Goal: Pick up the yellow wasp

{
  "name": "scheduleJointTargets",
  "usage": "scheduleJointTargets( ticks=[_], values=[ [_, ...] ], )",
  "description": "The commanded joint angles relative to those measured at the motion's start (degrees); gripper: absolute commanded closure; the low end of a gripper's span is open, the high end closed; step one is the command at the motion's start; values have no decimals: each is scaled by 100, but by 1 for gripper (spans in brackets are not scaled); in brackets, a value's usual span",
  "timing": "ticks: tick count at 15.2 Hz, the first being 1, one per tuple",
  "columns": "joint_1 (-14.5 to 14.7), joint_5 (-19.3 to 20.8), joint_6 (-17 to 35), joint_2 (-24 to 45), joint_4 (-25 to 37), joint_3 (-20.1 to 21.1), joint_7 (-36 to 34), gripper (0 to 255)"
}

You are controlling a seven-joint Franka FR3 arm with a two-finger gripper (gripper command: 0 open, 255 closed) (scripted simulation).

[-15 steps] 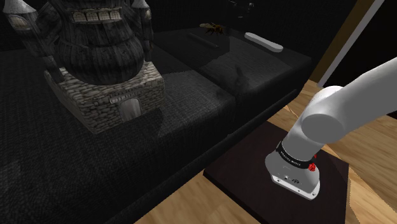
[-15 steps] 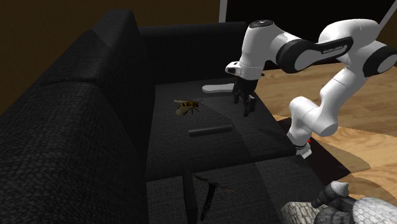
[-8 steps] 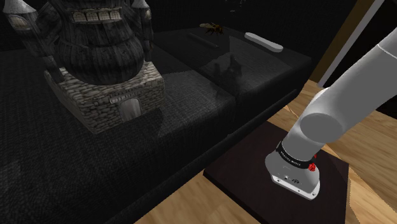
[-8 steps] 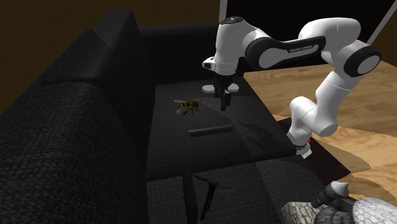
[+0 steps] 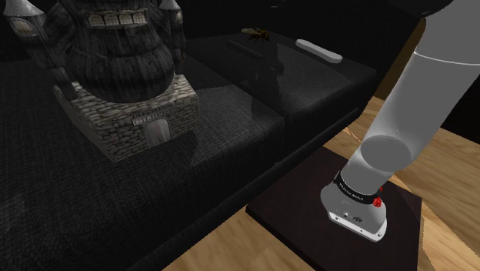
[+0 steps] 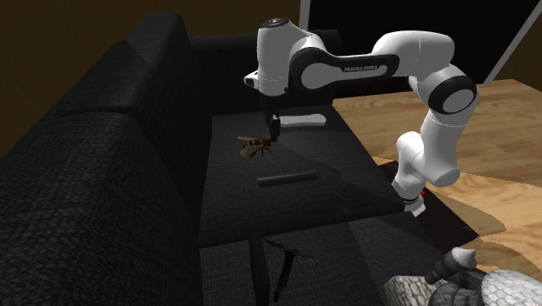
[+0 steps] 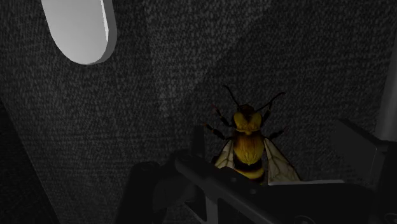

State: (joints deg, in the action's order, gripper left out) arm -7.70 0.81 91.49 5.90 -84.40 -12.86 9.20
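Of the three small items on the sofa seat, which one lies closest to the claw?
The yellow wasp, right by the claw. The white oblong slab and the dark bar both lie farther off.

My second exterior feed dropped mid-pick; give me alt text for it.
A white arm reaches over a black sofa, its black claw hanging close by the yellow wasp on the seat. A dark bar lies nearer the camera.
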Motion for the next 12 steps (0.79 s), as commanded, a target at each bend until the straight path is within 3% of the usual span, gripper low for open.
scheduleJointTargets(
  ticks=[1,10,11,12],
  values=[
    [-48,-32,-115,340,447,-31,25,0],
    [-22,4,525,193,-337,-19,-17,0],
    [-25,2,521,202,-324,-20,-12,255],
    [-24,3,522,201,-327,-20,-14,255]
  ],
)
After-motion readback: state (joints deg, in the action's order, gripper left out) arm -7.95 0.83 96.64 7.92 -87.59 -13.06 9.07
